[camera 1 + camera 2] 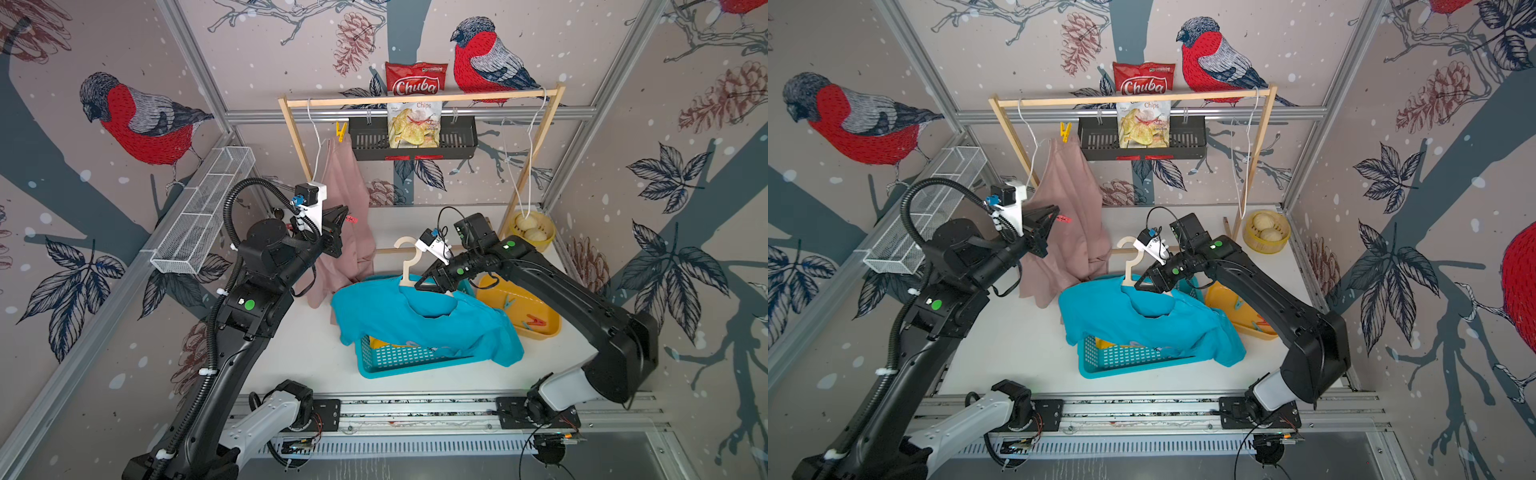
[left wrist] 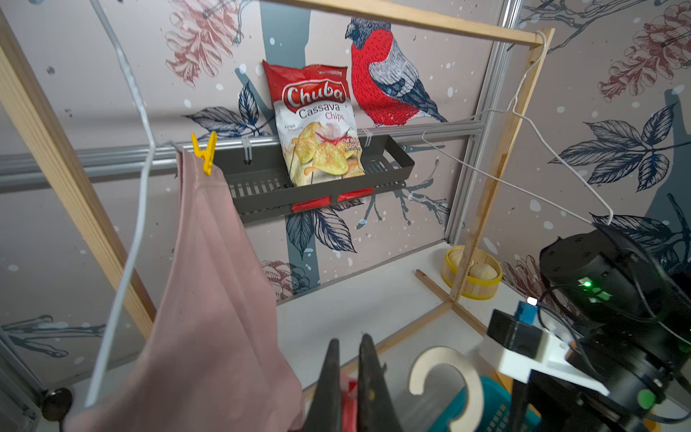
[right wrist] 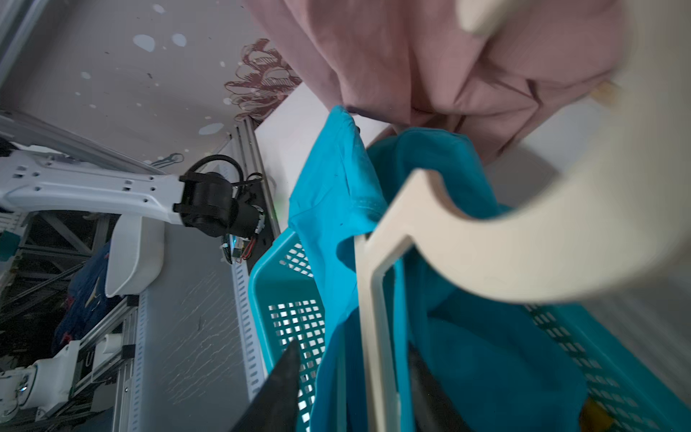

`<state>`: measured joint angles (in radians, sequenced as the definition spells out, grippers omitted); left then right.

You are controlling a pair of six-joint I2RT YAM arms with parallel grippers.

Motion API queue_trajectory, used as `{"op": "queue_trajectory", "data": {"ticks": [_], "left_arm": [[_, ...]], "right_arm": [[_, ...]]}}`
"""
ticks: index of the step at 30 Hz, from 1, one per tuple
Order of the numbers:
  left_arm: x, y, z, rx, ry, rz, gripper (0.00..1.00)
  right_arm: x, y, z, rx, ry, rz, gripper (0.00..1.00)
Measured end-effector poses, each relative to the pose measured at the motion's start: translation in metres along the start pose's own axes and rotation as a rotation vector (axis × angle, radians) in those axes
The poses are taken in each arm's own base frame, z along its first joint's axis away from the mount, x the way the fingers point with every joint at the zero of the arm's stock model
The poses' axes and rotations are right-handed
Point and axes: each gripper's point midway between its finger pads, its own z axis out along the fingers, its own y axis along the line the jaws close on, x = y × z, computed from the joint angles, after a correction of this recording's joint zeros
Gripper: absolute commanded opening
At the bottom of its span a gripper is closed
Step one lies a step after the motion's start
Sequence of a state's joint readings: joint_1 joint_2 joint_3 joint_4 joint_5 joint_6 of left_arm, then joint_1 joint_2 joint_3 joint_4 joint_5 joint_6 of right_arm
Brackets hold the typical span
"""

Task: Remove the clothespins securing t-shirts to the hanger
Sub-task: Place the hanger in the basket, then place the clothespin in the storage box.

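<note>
Readable print: one snack bag.
From my left wrist view, the chips bag [image 2: 314, 123] standing in the black rack [image 2: 389, 164] reads "Chuba", then "Cassava Chips"; its smaller lines are too fine to read. Both top views show "Chuba" and "Chips".

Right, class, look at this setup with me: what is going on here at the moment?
The left gripper is shut on a red clothespin beside the pink t-shirt, which hangs by a yellow clothespin. The right gripper, jaws apart, straddles the wooden hanger carrying the teal t-shirt over the basket. Loose clothespins lie in the yellow tray.
</note>
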<state>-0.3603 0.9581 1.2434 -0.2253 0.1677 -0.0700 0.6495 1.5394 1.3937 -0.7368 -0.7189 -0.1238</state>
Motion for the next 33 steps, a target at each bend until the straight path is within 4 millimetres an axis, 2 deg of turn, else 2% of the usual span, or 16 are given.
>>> {"op": "queue_trajectory", "data": {"ticks": [3,6,8,10,13,17,21,26,29,33], "left_arm": [[0.018,-0.004,0.008,0.035,0.027,-0.073,0.00],[0.035,-0.010,0.018,0.082,0.058,-0.148,0.00],[0.045,-0.017,0.025,0.104,0.083,-0.185,0.00],[0.056,-0.035,0.032,0.146,0.107,-0.207,0.00],[0.070,-0.056,0.042,0.197,0.140,-0.234,0.00],[0.085,-0.060,0.054,0.186,0.174,-0.281,0.00],[0.086,-0.058,0.057,0.165,0.162,-0.325,0.00],[0.092,-0.054,0.061,0.135,0.173,-0.383,0.00],[0.100,-0.054,0.065,0.124,0.206,-0.420,0.00],[0.101,-0.061,0.065,0.158,0.232,-0.446,0.00]], "right_arm": [[0.000,-0.010,0.002,0.068,0.022,0.018,0.68],[0.000,-0.016,-0.006,0.156,0.019,0.013,0.70],[-0.005,-0.020,-0.020,0.236,-0.012,0.009,0.70],[-0.013,-0.024,-0.039,0.348,-0.073,-0.009,0.70],[-0.024,-0.023,-0.063,0.490,-0.179,-0.055,0.76],[-0.028,-0.013,-0.073,0.554,-0.280,-0.101,0.79],[-0.039,-0.006,-0.072,0.564,-0.344,-0.131,0.78],[-0.050,0.009,-0.058,0.532,-0.393,-0.170,0.80],[-0.061,0.010,-0.046,0.520,-0.397,-0.191,0.79],[-0.085,0.009,-0.027,0.483,-0.373,-0.222,0.72]]}}
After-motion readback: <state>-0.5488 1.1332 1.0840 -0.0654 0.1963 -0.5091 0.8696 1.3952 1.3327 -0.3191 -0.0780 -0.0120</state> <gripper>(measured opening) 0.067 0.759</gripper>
